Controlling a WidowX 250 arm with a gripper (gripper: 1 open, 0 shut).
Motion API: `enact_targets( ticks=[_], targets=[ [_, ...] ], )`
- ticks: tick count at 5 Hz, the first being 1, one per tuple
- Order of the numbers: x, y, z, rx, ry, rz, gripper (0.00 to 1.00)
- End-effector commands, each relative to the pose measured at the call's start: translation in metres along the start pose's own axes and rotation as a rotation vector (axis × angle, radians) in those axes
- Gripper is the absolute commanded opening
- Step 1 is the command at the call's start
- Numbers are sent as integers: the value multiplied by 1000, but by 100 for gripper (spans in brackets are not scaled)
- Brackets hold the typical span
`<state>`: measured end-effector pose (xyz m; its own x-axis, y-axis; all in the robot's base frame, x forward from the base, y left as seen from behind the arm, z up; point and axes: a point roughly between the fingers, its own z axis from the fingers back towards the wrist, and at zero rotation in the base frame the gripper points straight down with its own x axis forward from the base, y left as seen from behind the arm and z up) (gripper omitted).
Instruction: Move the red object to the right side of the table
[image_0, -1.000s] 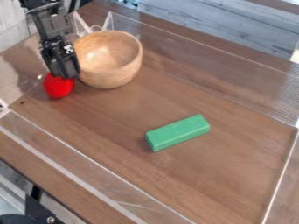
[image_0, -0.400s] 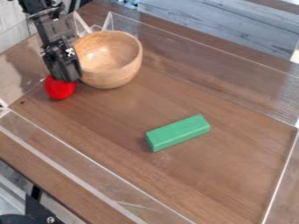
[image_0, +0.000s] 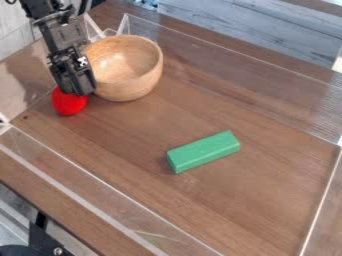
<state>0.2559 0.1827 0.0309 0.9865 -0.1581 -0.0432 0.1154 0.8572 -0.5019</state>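
while a green rectangular block (image_0: 203, 151) lies nearest on the dark brown wood-grain table (image_0: 254, 110), the small bright red rounded toy (image_0: 68, 101) sits farther back at the left edge, beside a round wooden bowl (image_0: 123, 66), with the black gripper (image_0: 72, 86) directly over it, jaws closed on its top.

No text, label, brand, number or sign can be read on anything in view.

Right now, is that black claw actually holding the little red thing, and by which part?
Yes, it is held, by its top. The gripper sits right over the red object, jaws closed on it.
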Motion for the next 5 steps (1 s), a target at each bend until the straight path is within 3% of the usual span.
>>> enact_targets(
  ticks=[1, 3, 4, 5],
  targets=[
    [-2, -10, -1, -10, 1, 18, 0],
    [3, -46, 17, 13, -11, 39, 0],
    [2, -41, 5, -2, -12, 50, 100],
    [1, -35, -6, -19, -8, 59, 100]
  ],
)
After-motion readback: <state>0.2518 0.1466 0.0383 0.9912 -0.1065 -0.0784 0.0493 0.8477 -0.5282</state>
